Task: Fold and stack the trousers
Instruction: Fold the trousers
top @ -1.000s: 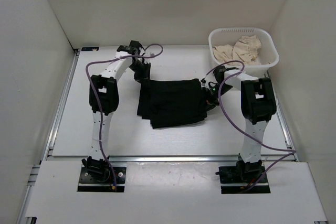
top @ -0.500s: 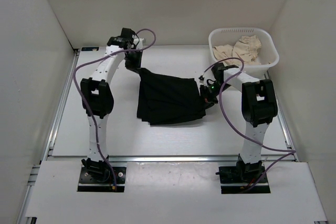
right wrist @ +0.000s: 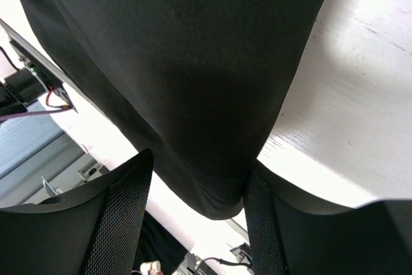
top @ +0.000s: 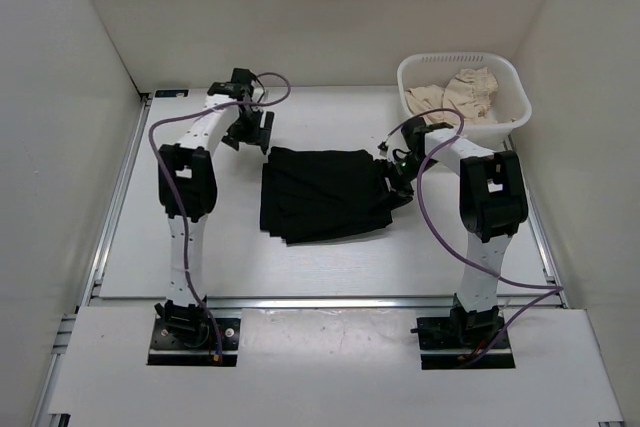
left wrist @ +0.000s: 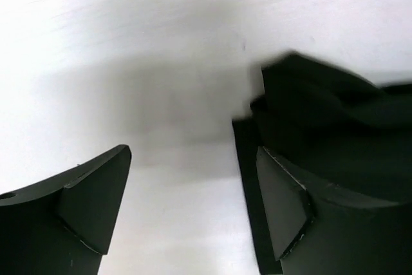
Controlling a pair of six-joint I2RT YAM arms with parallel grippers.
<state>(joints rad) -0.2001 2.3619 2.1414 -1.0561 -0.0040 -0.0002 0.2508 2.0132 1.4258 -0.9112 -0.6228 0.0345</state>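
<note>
The trousers [top: 325, 194] lie folded into a flat black rectangle in the middle of the table [top: 200, 247], with layered edges showing along the near side. At their right edge sits the right gripper [top: 393, 179], jaws parted with a loose fold of the black fabric between them, while off the far-left corner the left gripper [top: 250, 133] hangs wide open over bare tabletop, gripping nothing. Out at the far right corner, a white basket [top: 410, 77] holds a crumpled beige cloth [top: 460, 95].
</note>
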